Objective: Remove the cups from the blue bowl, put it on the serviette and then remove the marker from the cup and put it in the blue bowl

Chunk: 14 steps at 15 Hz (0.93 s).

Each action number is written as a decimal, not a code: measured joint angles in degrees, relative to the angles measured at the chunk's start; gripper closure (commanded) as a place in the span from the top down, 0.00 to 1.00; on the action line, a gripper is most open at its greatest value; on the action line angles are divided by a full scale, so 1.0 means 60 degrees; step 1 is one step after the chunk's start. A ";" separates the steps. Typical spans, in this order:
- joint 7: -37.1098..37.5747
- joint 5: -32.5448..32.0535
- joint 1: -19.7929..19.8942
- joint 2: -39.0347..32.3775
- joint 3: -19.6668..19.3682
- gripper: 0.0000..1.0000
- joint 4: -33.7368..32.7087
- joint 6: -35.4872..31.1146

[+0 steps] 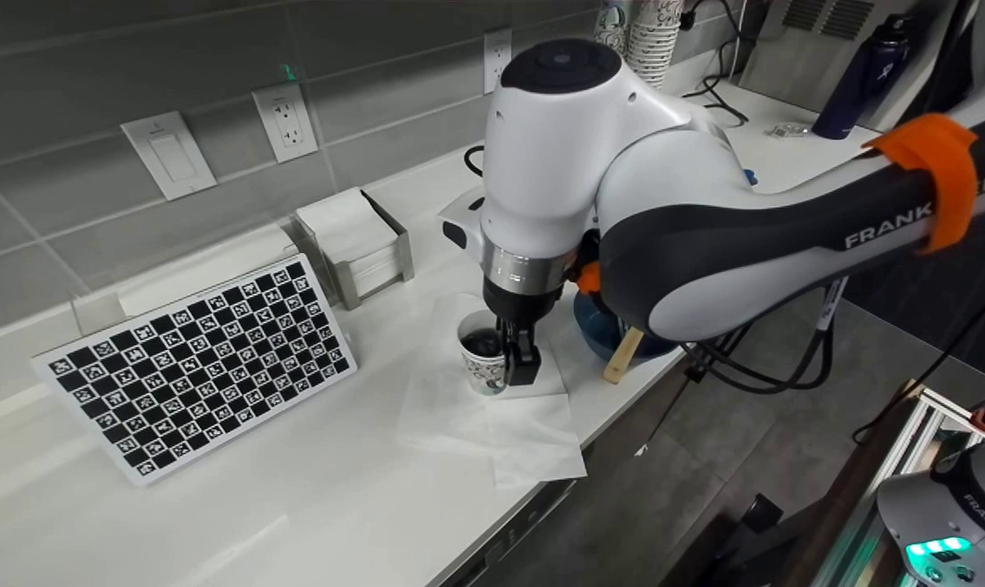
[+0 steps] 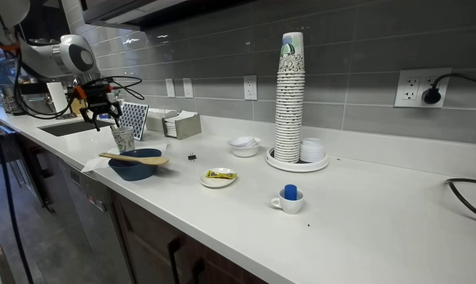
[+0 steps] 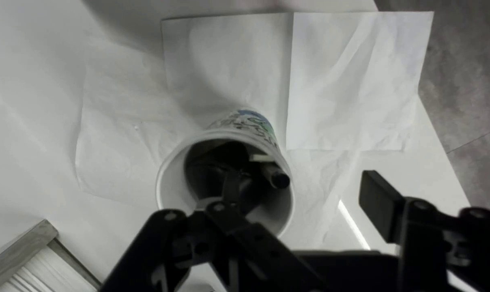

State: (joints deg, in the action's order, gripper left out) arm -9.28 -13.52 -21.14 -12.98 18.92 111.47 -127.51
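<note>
A white patterned paper cup stands upright on the rumpled white serviette; I cannot tell if more cups are nested. The cup also shows in an exterior view and in the wrist view. A marker with a dark end leans inside its rim with other dark items. The blue bowl sits beside it holding a wooden spatula. My gripper is open and empty. Its fingers are wide apart, one over the cup's mouth, the other off to the side above the counter.
A steel napkin holder and a chequered board stand near the wall. A small plate, white bowl, tall cup stack and white mug stand farther along the counter. The counter's front edge lies close to the bowl.
</note>
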 measured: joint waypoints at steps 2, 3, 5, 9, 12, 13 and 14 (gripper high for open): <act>-0.0019 -0.0066 0.0004 -0.0034 -0.0061 0.34 0.0000 -0.0034; -0.0023 -0.0071 0.0006 -0.0036 -0.0079 0.26 0.0000 -0.0062; -0.0024 -0.0096 0.0007 -0.0035 -0.0092 0.11 -0.0003 -0.0141; -0.0024 -0.0229 0.0006 -0.0032 -0.0096 0.00 -0.0008 -0.0244; -0.0022 -0.0294 0.0006 -0.0028 -0.0119 0.03 -0.0008 -0.0317; -0.0019 -0.0321 0.0006 -0.0021 -0.0129 0.03 -0.0011 -0.0368; -0.0019 -0.0346 0.0006 -0.0003 -0.0138 0.03 -0.0023 -0.0397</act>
State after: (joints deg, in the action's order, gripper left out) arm -9.40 -15.60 -21.10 -12.99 18.09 111.34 -129.89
